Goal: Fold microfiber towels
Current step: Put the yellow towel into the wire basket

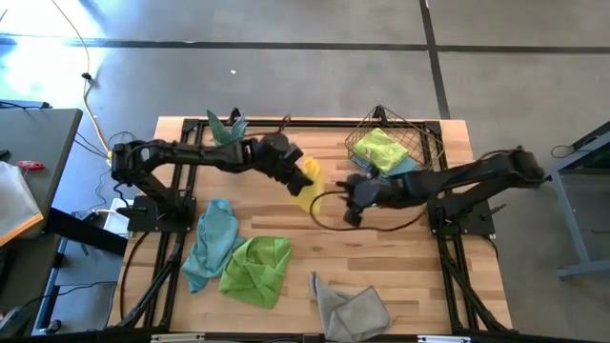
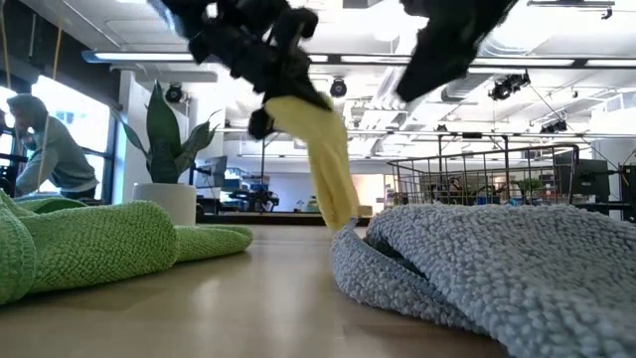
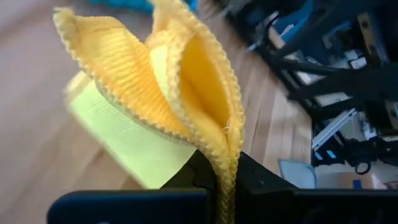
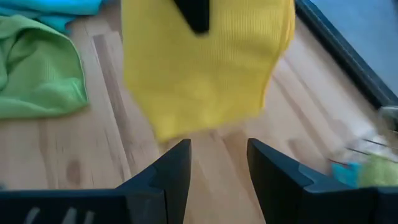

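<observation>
High view showed the left hand just above the desk's centre, clamped shut on an edge of the yellow towel, which hung from it toward six o'clock. In the left wrist view the cloth's hem ran down between the dark fingers, doubled into loose folds above them; the pinch near an edge looked meant to let the cloth's weight pull it straight before it was laid flat. The low view showed it draping down with its bottom end close to or touching the desk.

At three o'clock from it hung the right hand, its fingers parted and empty, pointed at the towel's lower part in the right wrist view. That placement suggested it was there to catch a free corner so the two hands could spread the cloth between them.

A teal-blue towel and a lime green towel lay crumpled at about seven o'clock, touching each other; a grey towel sat at the six o'clock edge. At one o'clock the wire basket held another lime green towel over a teal-blue one, probably a stock waiting its turn. None looked folded yet.
</observation>
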`<state>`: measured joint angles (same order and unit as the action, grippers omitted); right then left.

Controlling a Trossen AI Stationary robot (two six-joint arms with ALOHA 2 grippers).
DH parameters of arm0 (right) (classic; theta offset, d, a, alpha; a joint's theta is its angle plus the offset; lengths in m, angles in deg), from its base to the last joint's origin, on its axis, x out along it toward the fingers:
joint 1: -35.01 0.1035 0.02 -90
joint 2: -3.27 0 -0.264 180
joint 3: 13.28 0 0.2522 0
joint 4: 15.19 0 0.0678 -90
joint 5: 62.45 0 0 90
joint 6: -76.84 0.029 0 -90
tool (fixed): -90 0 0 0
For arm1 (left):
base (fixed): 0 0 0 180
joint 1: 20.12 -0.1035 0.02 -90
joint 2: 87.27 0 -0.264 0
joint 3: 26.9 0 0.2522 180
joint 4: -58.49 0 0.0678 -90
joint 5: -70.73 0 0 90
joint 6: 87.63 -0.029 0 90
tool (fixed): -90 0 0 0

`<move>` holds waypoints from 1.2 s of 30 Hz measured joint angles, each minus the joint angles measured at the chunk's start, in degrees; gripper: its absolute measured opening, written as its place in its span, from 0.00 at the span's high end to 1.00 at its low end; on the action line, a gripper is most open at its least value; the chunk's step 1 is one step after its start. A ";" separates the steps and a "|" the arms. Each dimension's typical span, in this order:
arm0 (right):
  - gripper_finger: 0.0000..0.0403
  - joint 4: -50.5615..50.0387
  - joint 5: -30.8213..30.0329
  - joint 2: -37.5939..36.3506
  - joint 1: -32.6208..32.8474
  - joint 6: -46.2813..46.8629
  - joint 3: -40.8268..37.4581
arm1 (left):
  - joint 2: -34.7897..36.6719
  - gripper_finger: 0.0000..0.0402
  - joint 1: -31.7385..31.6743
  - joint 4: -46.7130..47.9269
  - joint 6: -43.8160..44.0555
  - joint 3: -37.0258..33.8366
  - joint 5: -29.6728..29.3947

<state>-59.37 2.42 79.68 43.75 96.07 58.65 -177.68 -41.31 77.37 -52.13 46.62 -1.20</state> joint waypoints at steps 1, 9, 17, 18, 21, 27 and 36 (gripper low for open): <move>0.63 -2.35 0.03 -1.92 -0.01 -0.11 0.12 | 0.00 1.00 -0.43 1.25 -1.17 1.92 0.02; 0.63 -11.30 3.41 -12.57 0.01 5.38 0.12 | -1.83 1.00 -4.73 6.50 -7.18 17.05 0.07; 0.63 -15.93 4.73 -15.88 -0.03 6.78 0.09 | -14.01 1.00 -6.83 6.70 -10.26 33.36 3.41; 0.63 -16.69 4.74 -15.88 -0.08 7.43 0.09 | -16.05 1.00 -7.23 6.70 -10.27 35.94 5.29; 0.63 -19.52 4.76 -15.88 -0.08 9.36 0.09 | -22.04 1.00 -8.44 6.67 -10.27 44.40 10.99; 0.63 -26.55 6.99 -15.88 -0.08 13.56 0.09 | -33.69 1.00 -9.96 6.59 -11.88 61.54 14.55; 0.63 -35.36 6.69 -16.58 -0.08 20.92 0.05 | -48.09 1.00 -9.89 4.04 -10.85 74.62 21.82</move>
<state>-94.73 9.11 63.11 43.67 116.99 58.70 -225.77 -51.20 81.41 -62.98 121.24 20.62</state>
